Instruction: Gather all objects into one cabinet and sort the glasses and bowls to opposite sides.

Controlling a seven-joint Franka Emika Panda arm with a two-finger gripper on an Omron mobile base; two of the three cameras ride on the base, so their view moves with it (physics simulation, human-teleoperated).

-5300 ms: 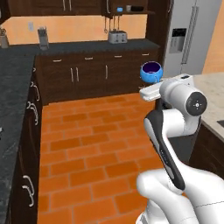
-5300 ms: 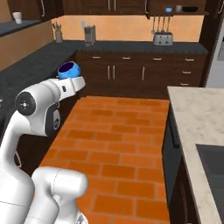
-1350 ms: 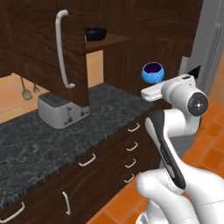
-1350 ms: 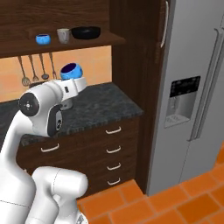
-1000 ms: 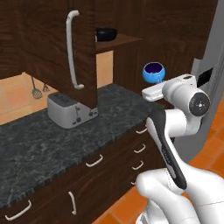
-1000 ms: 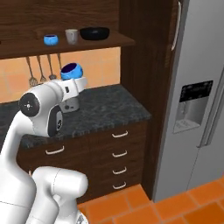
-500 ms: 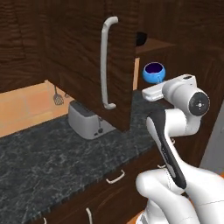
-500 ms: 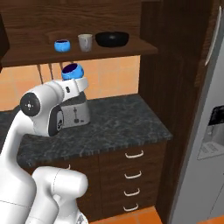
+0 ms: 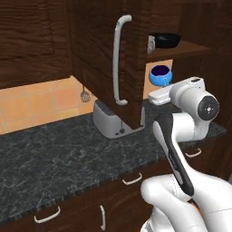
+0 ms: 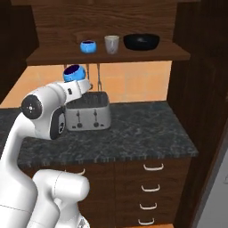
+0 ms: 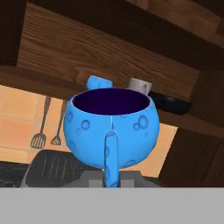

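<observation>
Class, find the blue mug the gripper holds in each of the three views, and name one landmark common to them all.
Left base view: blue mug right of centre, beside the open cabinet door.
Right base view: upper left, above the toaster.
Hand view: centre, close up.
Shared landmark: the toaster.

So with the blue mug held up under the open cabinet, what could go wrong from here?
1. The held blue mug sits below the shelf; lifting straight up could knock its front edge.
2. The shelf already carries a second blue mug, the cup and the black bowl; sliding in carelessly may bump them.
3. The open cabinet door hangs close beside the arm and could be clipped.
</observation>
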